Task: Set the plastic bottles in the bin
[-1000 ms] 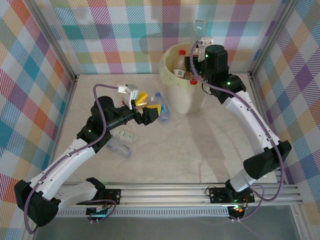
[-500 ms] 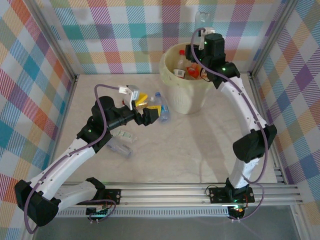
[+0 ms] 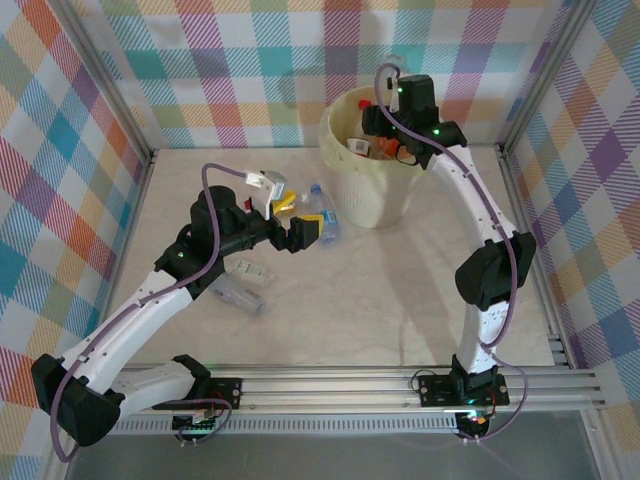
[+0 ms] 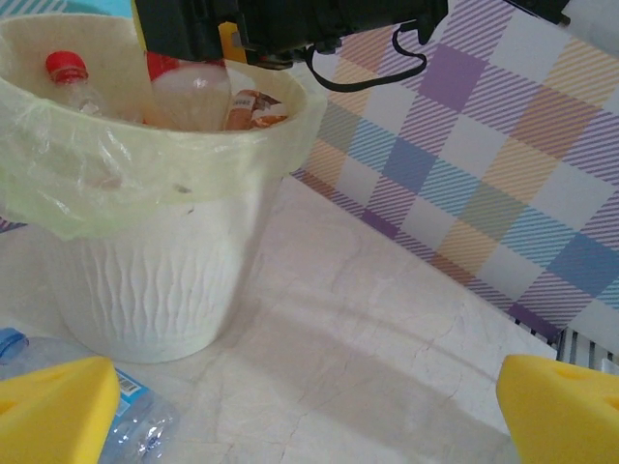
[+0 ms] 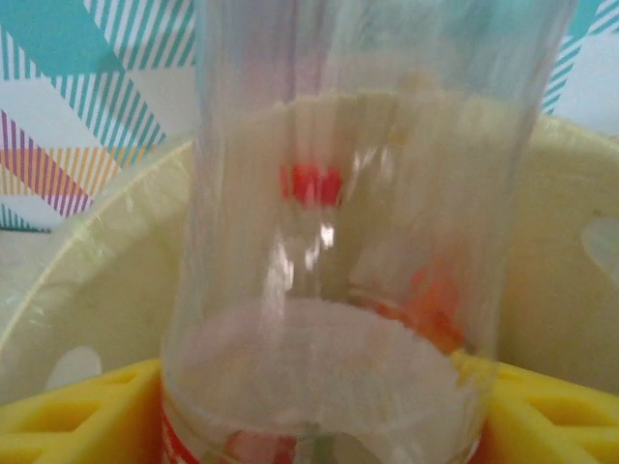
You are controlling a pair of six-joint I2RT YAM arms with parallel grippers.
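Right gripper [image 5: 319, 420]: above the mouth of the bin [image 3: 362, 200], which stands at the far edge of the table [image 3: 400, 290], right of its middle. A clear bottle [image 5: 348, 213] stands upright between the yellow fingers [image 5: 77, 416], just beside both. The bottle is blurred, so whether they press it cannot be told.
Left gripper [image 4: 309, 411]: spread wide, holding nothing, high over the table near the bin's left side.
Blue-labelled bottle [image 3: 323, 213]: lying on the table, just beside the bin's wall and far below the left fingers.
Crushed bottles [image 3: 240, 290]: two, lying between the table's left edge and its middle, just beside the left arm.
Bin contents: red-capped bottle [image 4: 70, 77] and several others, partly hidden.
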